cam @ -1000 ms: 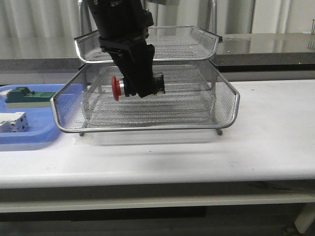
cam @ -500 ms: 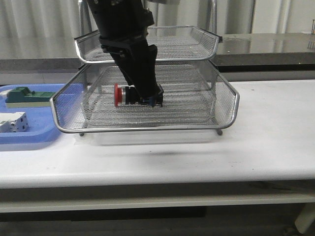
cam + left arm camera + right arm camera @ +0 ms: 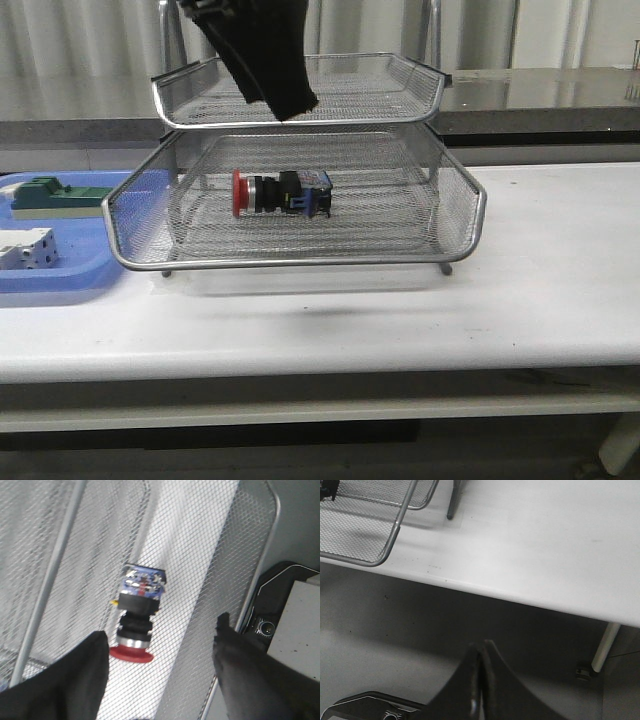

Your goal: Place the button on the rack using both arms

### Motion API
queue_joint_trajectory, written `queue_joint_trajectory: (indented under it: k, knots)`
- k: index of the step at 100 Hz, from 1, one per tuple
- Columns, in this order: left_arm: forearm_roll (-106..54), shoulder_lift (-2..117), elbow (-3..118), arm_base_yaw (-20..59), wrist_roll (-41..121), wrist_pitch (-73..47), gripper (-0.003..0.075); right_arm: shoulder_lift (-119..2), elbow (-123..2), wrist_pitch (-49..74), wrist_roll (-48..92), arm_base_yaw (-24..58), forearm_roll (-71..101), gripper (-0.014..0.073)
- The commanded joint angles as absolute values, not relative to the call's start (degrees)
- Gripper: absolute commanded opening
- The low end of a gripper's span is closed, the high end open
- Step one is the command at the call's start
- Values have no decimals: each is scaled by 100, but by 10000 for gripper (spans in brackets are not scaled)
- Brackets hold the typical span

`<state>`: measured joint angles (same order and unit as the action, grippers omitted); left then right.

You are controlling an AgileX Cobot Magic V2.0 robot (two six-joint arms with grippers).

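Observation:
The button lies on its side on the mesh floor of the rack's lower pulled-out tray, red cap pointing left. My left gripper hangs above it at the height of the upper tray, apart from it. In the left wrist view the button lies free on the mesh, and the left gripper is open, its two black fingers wide apart with nothing between them. My right gripper is shut and empty, off the table's front edge, with a corner of the rack in its view.
A flat blue tray sits left of the rack with a green block and a white boxy switch on it. The white table runs out to the right. A grey ledge lies behind.
The left gripper let go of the button and rose out of the lower tray. The button now lies on the mesh, slightly lower than where it was held.

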<state>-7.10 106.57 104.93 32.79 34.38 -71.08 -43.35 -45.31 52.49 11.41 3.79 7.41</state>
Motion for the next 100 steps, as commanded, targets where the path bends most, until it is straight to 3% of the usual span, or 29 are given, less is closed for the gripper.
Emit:
queue_joint_trajectory:
  k: [1, 41, 62, 100]
  knots:
    - [-574, 10166, 10681, 3084, 3180, -7308, 441, -4300, -4727, 4969, 1154, 389, 739, -57]
    - [-539, 9257, 10163, 1559, 2167, -7308, 429, -4300, -4727, 4969, 1154, 389, 739, -57]
    - [-539, 8489, 9023, 951, 2011, -7146, 427, -4300, -4727, 4969, 1154, 389, 739, -57]
    - [-539, 6315, 6532, 689, 1510, -5383, 427, -4300, -4727, 4969, 1154, 389, 739, -57]
